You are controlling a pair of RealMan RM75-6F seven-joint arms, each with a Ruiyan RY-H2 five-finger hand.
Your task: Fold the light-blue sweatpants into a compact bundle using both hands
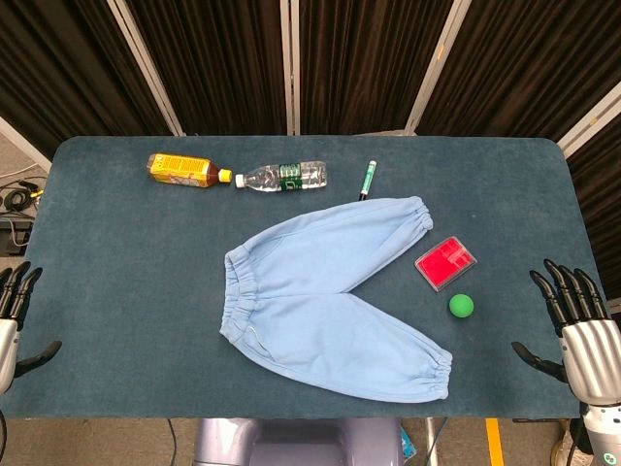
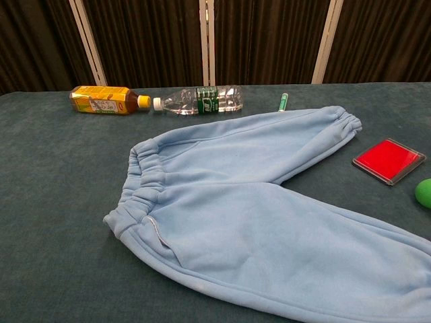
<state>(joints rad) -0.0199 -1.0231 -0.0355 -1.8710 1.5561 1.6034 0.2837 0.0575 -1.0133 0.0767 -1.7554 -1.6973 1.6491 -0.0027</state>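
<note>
The light-blue sweatpants (image 1: 325, 291) (image 2: 236, 202) lie flat and unfolded in the middle of the table, waistband to the left and both legs spread in a V toward the right. My left hand (image 1: 15, 320) hovers at the table's left front edge, fingers apart and holding nothing. At the right front edge my right hand (image 1: 577, 325) is raised the same way, fingers spread and empty. Both hands are well apart from the sweatpants. Neither hand shows in the chest view.
Along the back lie an orange-labelled bottle (image 1: 184, 170) (image 2: 104, 101), a clear water bottle (image 1: 283, 177) (image 2: 202, 99) and a green marker (image 1: 368, 180) (image 2: 283, 101). A red flat case (image 1: 445, 262) (image 2: 388, 160) and a green ball (image 1: 461, 306) (image 2: 424, 192) sit between the pant legs' ends, right of the sweatpants.
</note>
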